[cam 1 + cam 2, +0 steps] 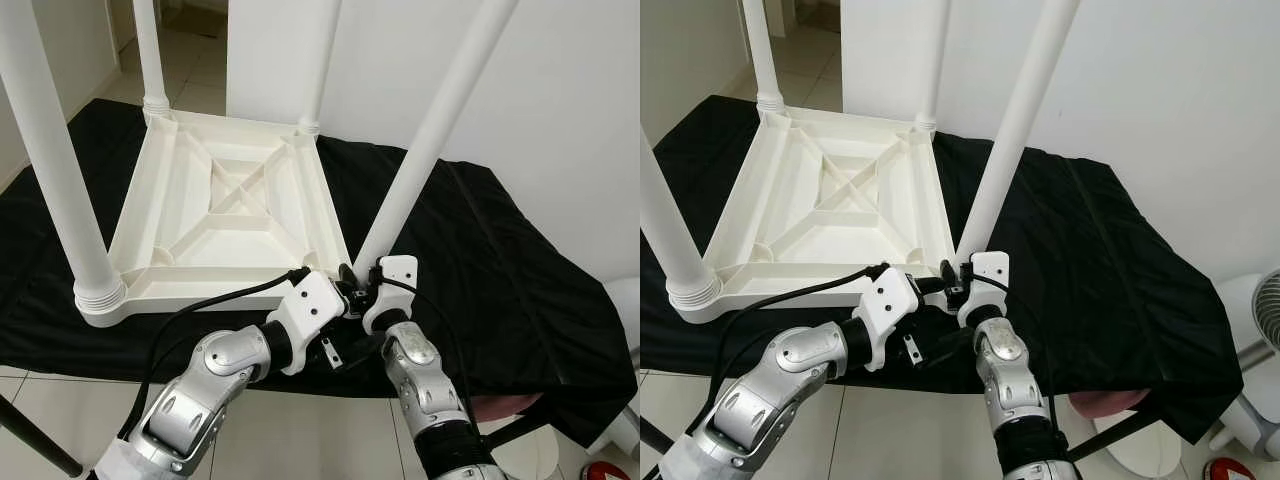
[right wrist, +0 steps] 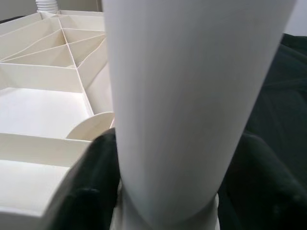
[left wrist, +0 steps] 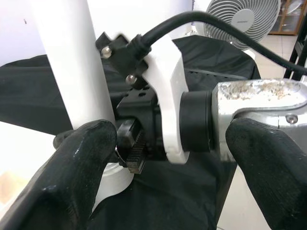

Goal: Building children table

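One upturned white plastic tabletop (image 1: 225, 215); four white tubular legs. Right gripper (image 1: 352, 277) clamps the near-right leg (image 1: 425, 150); left gripper (image 1: 345, 290) gapes beside.

A: Where are the arms?

B: Both silver arms reach forward and meet at the near right corner of the tabletop. The right gripper (image 1: 962, 283) is at the foot of the leg (image 2: 192, 96) there, one black finger on each side of it, pressed to it.

A: And the left?

B: The left gripper (image 1: 345, 285) comes in from the left, wrist bent, right up against the right wrist. Its fingers (image 3: 72, 177) are spread wide, with the right gripper's wrist between them
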Controlling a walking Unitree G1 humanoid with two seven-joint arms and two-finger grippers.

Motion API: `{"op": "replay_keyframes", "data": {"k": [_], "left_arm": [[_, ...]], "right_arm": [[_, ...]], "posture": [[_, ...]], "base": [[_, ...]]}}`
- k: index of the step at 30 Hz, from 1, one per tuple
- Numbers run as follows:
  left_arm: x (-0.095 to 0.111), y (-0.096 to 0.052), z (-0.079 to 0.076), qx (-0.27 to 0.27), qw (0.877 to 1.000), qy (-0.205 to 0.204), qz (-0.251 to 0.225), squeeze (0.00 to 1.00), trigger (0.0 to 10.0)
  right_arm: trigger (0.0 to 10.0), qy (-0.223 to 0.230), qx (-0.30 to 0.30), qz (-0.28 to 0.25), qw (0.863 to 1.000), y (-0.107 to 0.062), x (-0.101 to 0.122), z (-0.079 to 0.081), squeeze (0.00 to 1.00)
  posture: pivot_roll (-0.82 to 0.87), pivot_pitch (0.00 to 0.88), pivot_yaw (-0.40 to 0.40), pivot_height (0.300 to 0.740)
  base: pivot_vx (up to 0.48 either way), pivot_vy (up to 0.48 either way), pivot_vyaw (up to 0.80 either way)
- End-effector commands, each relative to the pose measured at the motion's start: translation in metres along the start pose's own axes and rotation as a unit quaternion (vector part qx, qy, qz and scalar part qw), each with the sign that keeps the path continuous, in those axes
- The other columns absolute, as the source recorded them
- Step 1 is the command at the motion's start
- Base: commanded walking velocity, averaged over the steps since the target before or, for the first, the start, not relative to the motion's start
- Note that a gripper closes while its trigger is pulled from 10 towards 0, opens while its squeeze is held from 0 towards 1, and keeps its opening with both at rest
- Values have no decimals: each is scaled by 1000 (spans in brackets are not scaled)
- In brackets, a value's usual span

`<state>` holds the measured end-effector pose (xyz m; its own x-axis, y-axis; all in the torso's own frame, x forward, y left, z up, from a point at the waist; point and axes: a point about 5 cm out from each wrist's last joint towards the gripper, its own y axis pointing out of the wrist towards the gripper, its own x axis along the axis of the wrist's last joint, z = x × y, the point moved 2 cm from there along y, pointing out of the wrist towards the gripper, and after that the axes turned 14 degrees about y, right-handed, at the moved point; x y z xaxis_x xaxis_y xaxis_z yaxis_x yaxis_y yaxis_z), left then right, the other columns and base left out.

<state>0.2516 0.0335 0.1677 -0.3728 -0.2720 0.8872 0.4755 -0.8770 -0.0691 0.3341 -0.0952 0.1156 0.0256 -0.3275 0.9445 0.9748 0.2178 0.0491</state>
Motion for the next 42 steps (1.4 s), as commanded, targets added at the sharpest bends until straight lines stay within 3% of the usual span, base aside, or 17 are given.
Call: {"op": "replay_keyframes", "data": {"k": [1,5,8,9,10,13,14,23,24,29,42], "left_arm": [[2,3,-2,-7,1000,0,-3,0,10000],[4,3,1,-1,1000,-2,-7,0,10000],[5,4,0,-2,1000,-3,-8,0,10000],[5,3,1,-2,1000,-3,-8,0,10000],[5,3,1,-1,1000,-4,-8,0,10000],[4,2,2,0,1000,-4,-7,0,10000],[4,2,2,0,1000,-5,-7,0,10000],[2,4,-1,-7,1000,-9,-6,0,10000],[2,4,-1,-9,1000,-8,-6,0,10000],[3,4,1,-9,1000,-5,-5,0,10000],[3,3,4,-14,1000,3,-4,0,10000]], "right_arm": [[10000,-4,-6,-3,1000,0,4,-2,1000],[10000,-8,1,-2,1000,-1,11,-6,1000],[10000,-14,29,0,999,0,18,-11,1000],[10000,-13,63,11,998,0,20,-10,1000],[10000,-17,104,24,994,-2,20,-8,694],[10000,-20,133,34,990,-3,21,-6,694],[10000,-31,161,46,985,-5,20,-7,0],[10000,-70,234,83,966,-5,14,-16,0],[10000,-71,255,101,959,-1,9,-16,0],[10000,-85,275,125,949,8,4,-14,0],[10000,-107,283,144,942,20,-4,-7,0]], "posture": [[41,0,-167,740],[38,0,-167,740],[39,0,-170,740],[39,0,-170,740],[39,0,-170,740],[37,0,-170,740],[36,0,-169,740],[44,0,-163,740],[44,0,-163,740],[53,0,-157,740],[71,0,-145,740]], "base": [[0,0,0],[0,0,0],[0,0,0],[0,0,0],[0,0,0],[0,0,0],[0,0,0],[0,0,0],[0,0,0],[0,0,0],[0,0,0]]}}
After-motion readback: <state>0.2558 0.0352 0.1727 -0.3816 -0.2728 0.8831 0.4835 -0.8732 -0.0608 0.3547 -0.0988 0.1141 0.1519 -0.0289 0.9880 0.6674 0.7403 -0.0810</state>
